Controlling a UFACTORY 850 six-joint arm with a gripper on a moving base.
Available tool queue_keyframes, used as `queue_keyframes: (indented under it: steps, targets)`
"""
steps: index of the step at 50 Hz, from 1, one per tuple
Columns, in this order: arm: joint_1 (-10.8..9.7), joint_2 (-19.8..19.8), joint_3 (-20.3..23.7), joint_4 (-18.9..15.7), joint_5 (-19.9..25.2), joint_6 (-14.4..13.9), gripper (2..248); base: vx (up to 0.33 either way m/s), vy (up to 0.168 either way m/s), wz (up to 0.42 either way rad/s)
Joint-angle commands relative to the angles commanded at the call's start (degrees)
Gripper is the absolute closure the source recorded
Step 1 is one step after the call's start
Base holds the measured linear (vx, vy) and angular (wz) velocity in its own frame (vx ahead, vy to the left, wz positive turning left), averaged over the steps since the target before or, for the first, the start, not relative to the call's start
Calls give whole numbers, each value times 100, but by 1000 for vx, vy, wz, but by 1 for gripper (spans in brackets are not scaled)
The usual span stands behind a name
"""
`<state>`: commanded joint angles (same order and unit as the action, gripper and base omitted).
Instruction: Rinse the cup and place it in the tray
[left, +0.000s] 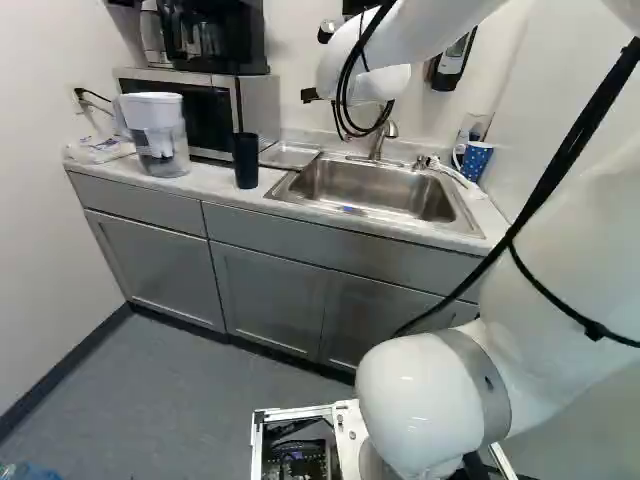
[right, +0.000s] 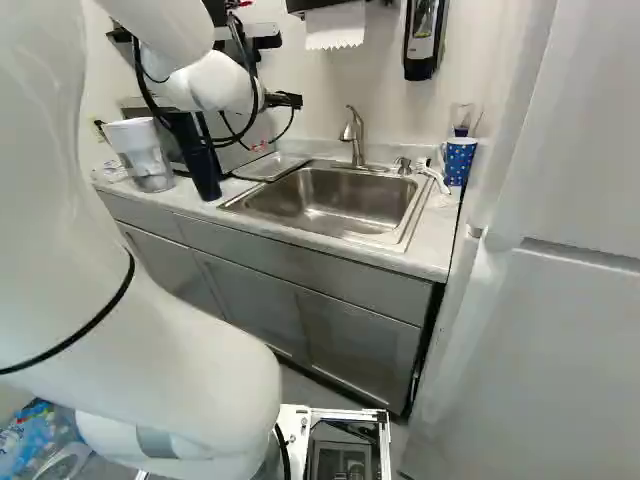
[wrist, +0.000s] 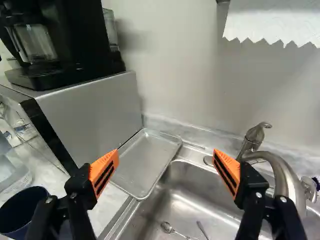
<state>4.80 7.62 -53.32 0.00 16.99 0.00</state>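
White dots are speckling a tapered blue cup (right: 459, 163); a tall round cup (left: 245, 161) is showing navy, a rectangular metal tray (wrist: 147, 159) silver.

Open air over the sink (right: 325, 205), reachable from above & from the counter's front edge. Faucet (right: 357, 140) stands at the back; its spout juts over the basin. Tray (wrist: 145, 165) is open on top, but microwave (wrist: 95, 115) walls off one side, w/ coffee maker (wrist: 65, 45) stacked on it, & wall (wrist: 175, 75) behind. Paper towel (wrist: 275, 20) hangs high, nr. the faucet. Dark cup (left: 245, 160) has headroom — only a narrow gap btwn it & pitcher (left: 160, 140), microwave behind. Far corner's tight: dotted cup (right: 459, 162), brush (right: 435, 176), then fridge (right: 550, 300).
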Motion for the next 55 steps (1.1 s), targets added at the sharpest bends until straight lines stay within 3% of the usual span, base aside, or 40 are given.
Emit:
queue_keyframes:
  steps: [29, 55]
  targets:
    - [-25, -168, -158, 0, 0, 0, 3, 0, 0, 0]
    - [-211, -527, -503, 0, -25, 0, 3, 0, 0, 0]
